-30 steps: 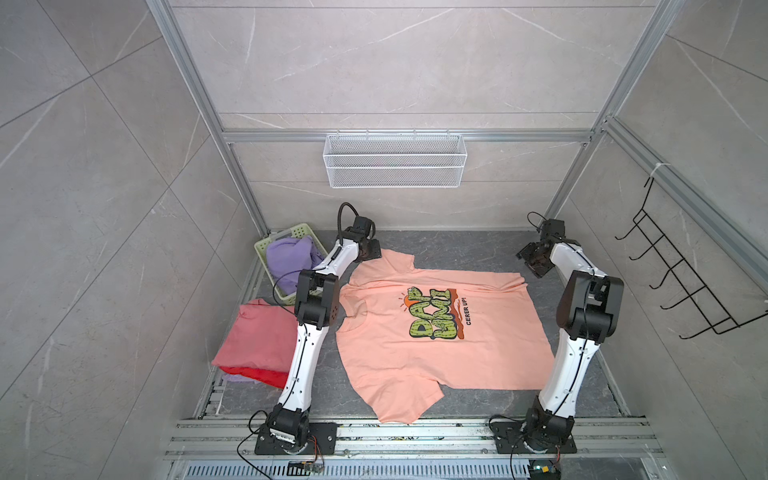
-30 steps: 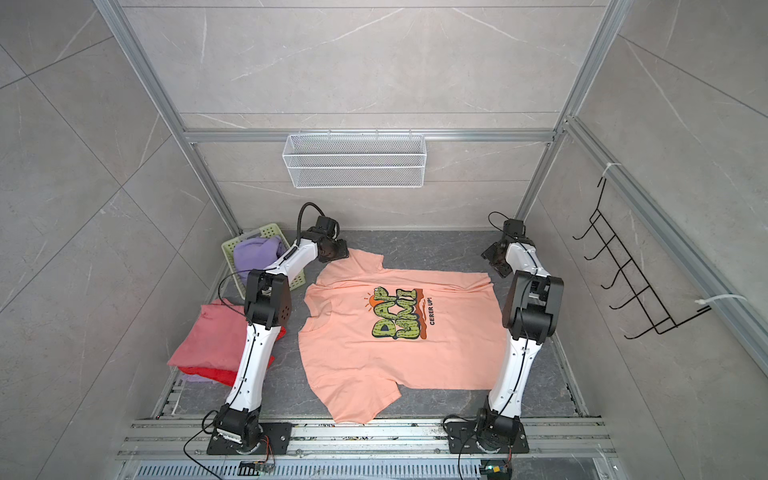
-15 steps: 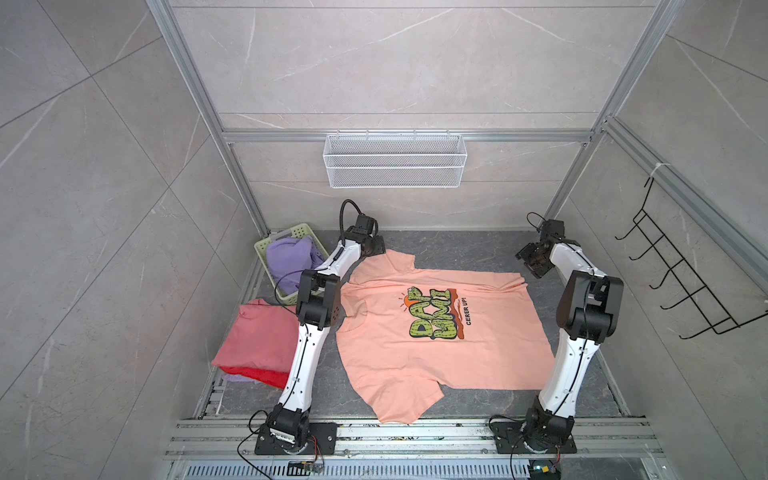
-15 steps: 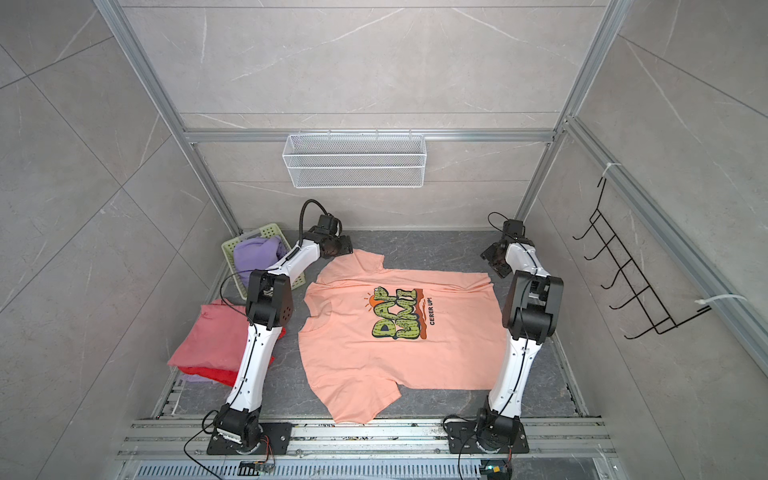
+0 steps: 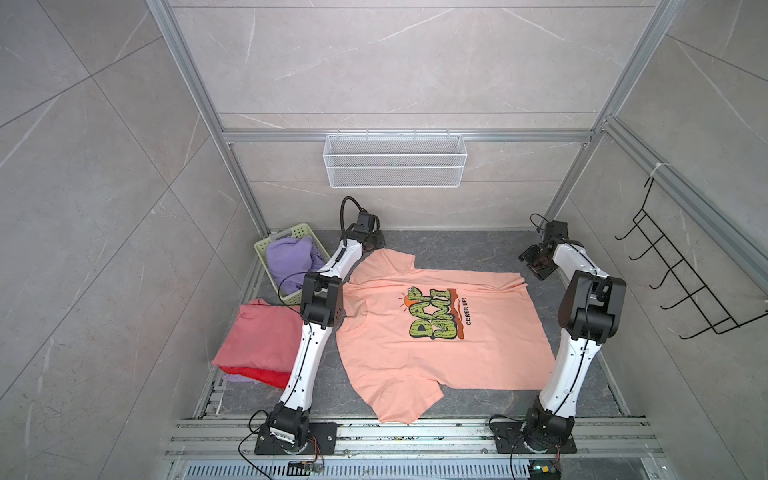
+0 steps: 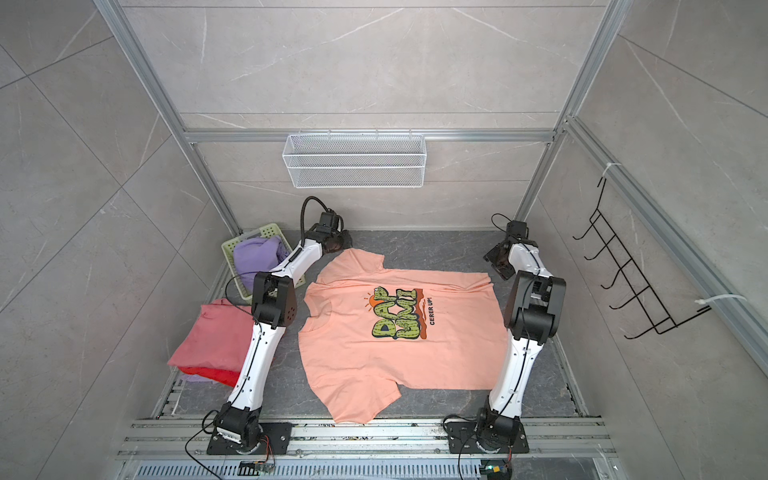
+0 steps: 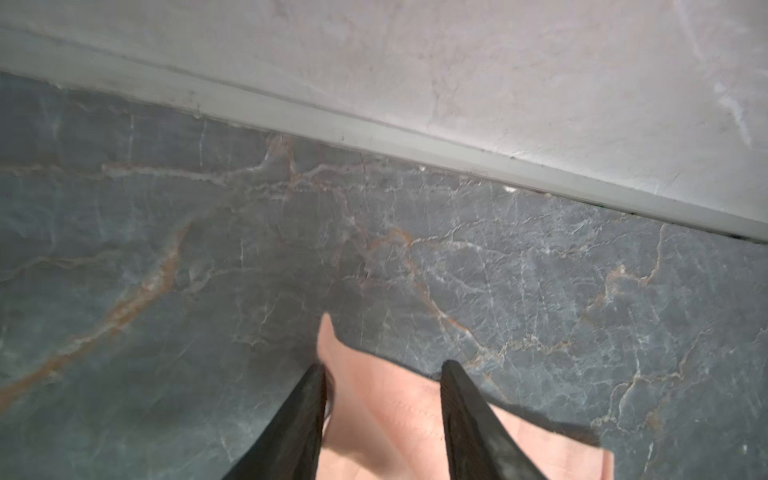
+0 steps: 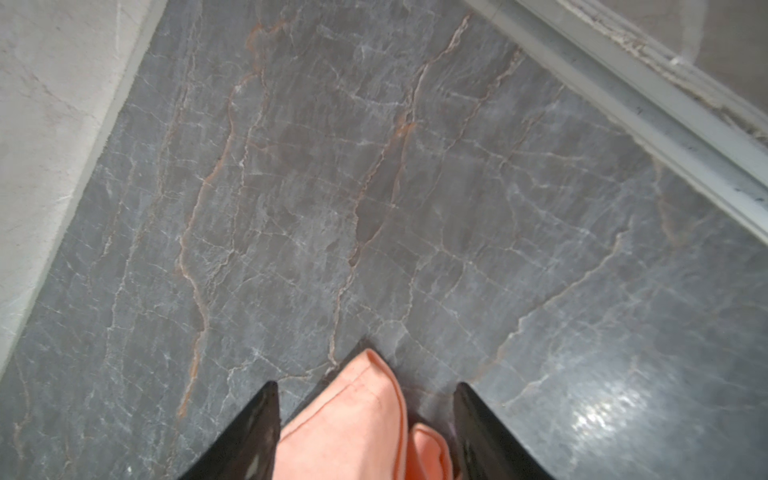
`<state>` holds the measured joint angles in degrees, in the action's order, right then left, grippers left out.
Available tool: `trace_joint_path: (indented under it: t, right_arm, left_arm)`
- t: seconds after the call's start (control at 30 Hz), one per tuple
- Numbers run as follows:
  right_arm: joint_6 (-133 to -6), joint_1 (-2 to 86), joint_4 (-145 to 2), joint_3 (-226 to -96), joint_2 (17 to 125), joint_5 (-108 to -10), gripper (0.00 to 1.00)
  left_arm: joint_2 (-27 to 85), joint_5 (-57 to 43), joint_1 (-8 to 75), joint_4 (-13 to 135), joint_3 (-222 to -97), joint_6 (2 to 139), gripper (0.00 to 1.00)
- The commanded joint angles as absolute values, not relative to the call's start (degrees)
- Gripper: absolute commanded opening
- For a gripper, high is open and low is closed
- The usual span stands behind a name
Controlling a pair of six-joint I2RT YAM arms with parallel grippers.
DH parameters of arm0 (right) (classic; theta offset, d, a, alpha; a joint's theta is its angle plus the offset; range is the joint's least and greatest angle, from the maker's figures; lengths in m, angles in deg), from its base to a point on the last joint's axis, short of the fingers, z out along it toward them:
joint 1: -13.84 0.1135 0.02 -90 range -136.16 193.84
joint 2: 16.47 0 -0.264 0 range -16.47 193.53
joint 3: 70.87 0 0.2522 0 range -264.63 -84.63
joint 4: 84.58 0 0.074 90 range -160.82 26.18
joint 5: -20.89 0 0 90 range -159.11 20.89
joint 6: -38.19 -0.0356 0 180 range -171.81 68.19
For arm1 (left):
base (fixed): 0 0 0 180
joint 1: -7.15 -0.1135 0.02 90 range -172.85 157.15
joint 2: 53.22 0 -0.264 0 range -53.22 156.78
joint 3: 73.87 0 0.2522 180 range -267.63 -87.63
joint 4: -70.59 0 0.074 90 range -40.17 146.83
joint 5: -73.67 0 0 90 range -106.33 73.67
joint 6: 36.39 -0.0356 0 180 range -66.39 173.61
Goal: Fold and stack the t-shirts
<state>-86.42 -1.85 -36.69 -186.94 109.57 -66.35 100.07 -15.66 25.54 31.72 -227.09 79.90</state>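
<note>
Bright even light, blurry wrist views

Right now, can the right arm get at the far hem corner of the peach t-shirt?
Probably yes. In the right wrist view the right gripper is open, and the bunched corner of the peach t-shirt lies between its jaws on the dark floor. Nothing else sits in the way.
</note>
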Motion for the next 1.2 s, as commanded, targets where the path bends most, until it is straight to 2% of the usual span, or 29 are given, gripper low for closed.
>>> trace_joint_path:
  t: [0.0, 0.07, 0.23, 0.33, 0.37, 0.47, 0.57, 0.77, 1.03, 1.17]
  right_arm:
    - [-84.0, -1.9, -34.0, -189.6, 112.2, -66.6, 0.66]
    - [-83.6, -1.8, -33.9, -190.5, 112.9, -67.0, 0.66]
    - [-82.0, -1.3, -32.1, -194.4, 116.3, -67.6, 0.66]
    - [-80.7, 0.0, -29.8, -197.4, 118.4, -67.9, 0.65]
    - [-80.2, 0.6, -28.1, -199.0, 119.3, -68.5, 0.65]
    - [-79.5, 2.0, -18.5, -206.5, 123.5, -71.8, 0.62]
    - [-78.1, 3.6, -10.5, -211.8, 126.4, -76.1, 0.6]
    - [-77.0, 4.7, -7.4, -213.6, 127.9, -80.8, 0.6]
    - [-76.9, 4.1, -8.1, -213.4, 130.4, -76.9, 0.6]
    - [-77.4, 4.1, -11.4, -209.9, 129.4, -73.4, 0.5]
  left_arm:
    - [99.1, -15.1, 25.6, 30.6, -226.6, 80.9, 0.42]
    - [98.4, -14.5, 25.6, 30.5, -225.3, 80.8, 0.39]
    - [97.4, -14.3, 25.7, 29.8, -223.0, 81.5, 0.22]
    - [96.7, -14.3, 25.6, 30.0, -221.9, 82.0, 0.14]
    - [96.4, -14.3, 25.6, 30.2, -221.5, 82.2, 0.09]
    - [95.6, -14.7, 25.4, 30.9, -220.6, 82.7, 0.04]
    - [95.3, -14.7, 24.9, 30.9, -220.7, 83.2, 0.02]
    - [94.8, -14.6, 24.9, 31.5, -220.6, 83.1, 0.0]
    - [93.9, -14.7, 24.8, 31.6, -219.6, 83.3, 0.0]
    - [93.7, -14.6, 24.8, 31.6, -219.2, 83.6, 0.0]
